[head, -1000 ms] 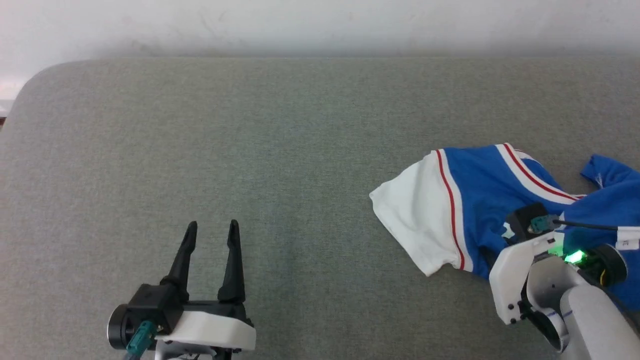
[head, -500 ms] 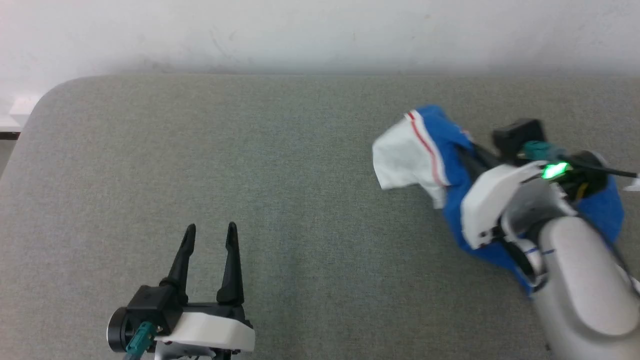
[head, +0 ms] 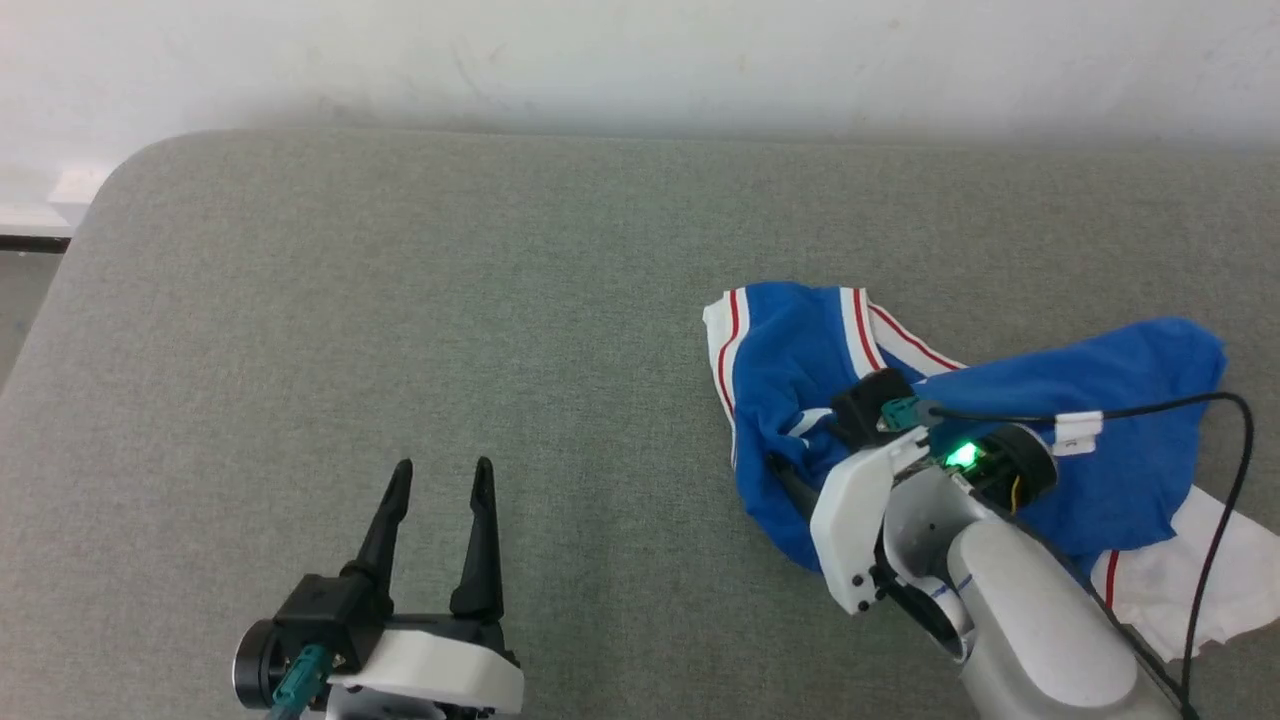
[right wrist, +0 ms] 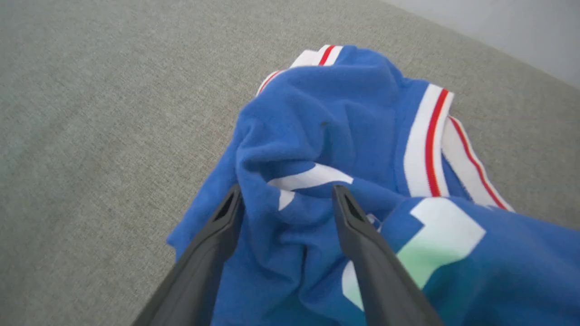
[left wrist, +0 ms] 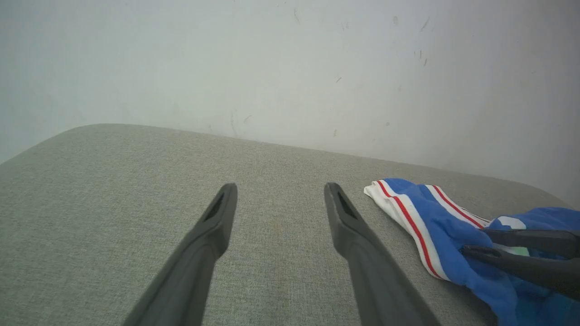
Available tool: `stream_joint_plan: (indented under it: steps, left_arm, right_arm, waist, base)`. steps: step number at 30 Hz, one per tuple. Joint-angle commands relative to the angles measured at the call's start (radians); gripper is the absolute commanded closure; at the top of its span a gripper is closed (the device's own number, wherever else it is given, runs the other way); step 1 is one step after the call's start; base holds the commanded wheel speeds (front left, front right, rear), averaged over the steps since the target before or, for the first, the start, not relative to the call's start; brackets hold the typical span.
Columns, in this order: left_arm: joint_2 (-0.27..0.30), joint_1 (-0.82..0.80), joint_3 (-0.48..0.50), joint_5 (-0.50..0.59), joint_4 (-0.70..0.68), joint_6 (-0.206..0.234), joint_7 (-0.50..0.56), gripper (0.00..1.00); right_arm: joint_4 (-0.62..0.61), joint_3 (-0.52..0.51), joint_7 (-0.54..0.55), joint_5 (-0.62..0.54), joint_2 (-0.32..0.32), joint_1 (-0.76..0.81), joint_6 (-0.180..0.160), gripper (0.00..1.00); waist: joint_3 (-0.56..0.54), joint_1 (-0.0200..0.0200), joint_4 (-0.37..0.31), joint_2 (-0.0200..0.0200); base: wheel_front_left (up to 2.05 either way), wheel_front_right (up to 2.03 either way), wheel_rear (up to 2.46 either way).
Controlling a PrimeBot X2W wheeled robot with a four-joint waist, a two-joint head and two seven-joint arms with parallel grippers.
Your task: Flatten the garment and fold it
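A crumpled royal-blue jersey T-shirt [head: 1140, 470] lies on the right of a grey fabric tabletop [head: 400, 300], the right gripper [right wrist: 286, 192] spread over its folds, the left gripper [head: 440, 475] likewise spread, well apart.

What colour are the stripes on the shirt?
Red and white on the blue garment, clearest in the right wrist view.

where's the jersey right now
In the head view the garment lies crumpled on the right side of the grey padded surface, under the right pincer, whose open fingers straddle a bunched fold. The left pincer sits apart to its left.
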Motion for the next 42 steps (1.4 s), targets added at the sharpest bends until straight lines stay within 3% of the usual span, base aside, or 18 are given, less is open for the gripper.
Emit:
stream_joint_plan:
  steps: [1,8,12,16,23,36,37,38,39,42]
  left_arm:
    - [-0.004,-0.001,0.001,0.003,0.003,-0.008,-0.005,0.0]
    - [-0.005,0.007,0.008,0.008,-0.008,-0.002,-0.005,0.0]
    - [-0.006,-0.002,0.004,0.01,-0.023,-0.002,-0.005,0.0]
    - [-0.007,-0.019,-0.001,0.01,-0.03,0.001,-0.005,0.0]
    - [-0.008,-0.058,-0.009,0.014,-0.037,0.003,-0.005,0.0]
    - [-0.009,-0.118,-0.034,0.024,-0.038,0.007,-0.005,0.0]
    - [-0.009,-0.122,-0.035,0.025,-0.039,0.008,-0.005,0.0]
    - [-0.01,-0.126,-0.035,0.026,-0.039,0.009,-0.005,0.0]
    - [-0.01,-0.13,-0.036,0.027,-0.038,0.009,-0.005,0.0]
    - [-0.01,-0.137,-0.035,0.029,-0.032,0.011,-0.005,0.0]
  right_arm:
    - [-0.01,-0.011,-0.013,0.006,-0.002,-0.015,-0.002,0.0]
    - [-0.175,-0.198,-0.033,-0.001,-0.088,-0.064,-0.002,0.0]
    - [-0.267,-0.397,0.021,-0.047,-0.145,-0.046,-0.002,0.0]
    - [-0.299,-0.533,0.101,-0.1,-0.195,-0.005,-0.002,0.0]
    - [-0.237,-0.623,0.198,-0.139,-0.196,0.004,-0.002,0.0]
    - [-0.086,-0.695,0.178,-0.234,-0.156,-0.061,-0.002,0.0]
    - [-0.075,-0.697,0.178,-0.237,-0.151,-0.068,-0.002,0.09]
    - [-0.068,-0.701,0.172,-0.236,-0.146,-0.075,-0.002,0.66]
    - [-0.061,-0.704,0.161,-0.237,-0.145,-0.083,-0.002,1.0]
    - [-0.058,-0.704,0.132,-0.23,-0.135,-0.103,-0.002,1.0]
  waist:
    - [-0.003,0.0,-0.004,0.0]
    - [0.0,0.0,-0.025,0.0]
    - [0.032,0.0,-0.024,0.0]
    - [0.079,0.0,-0.014,0.0]
    - [0.16,0.0,0.001,0.0]
    - [0.242,0.0,0.019,0.0]
    - [0.248,0.0,0.017,0.0]
    - [0.25,0.0,0.017,0.0]
    - [0.253,0.0,0.016,0.0]
    - [0.244,0.0,0.009,0.0]
  base:
    - [0.0,0.0,0.0]
    - [0.0,0.0,0.0]
    - [0.0,0.0,0.0]
    - [0.0,0.0,0.0]
    - [0.0,0.0,0.0]
    - [0.0,0.0,0.0]
    - [0.0,0.0,0.0]
    - [0.0,0.0,0.0]
    - [0.0,0.0,0.0]
    - [0.0,0.0,0.0]
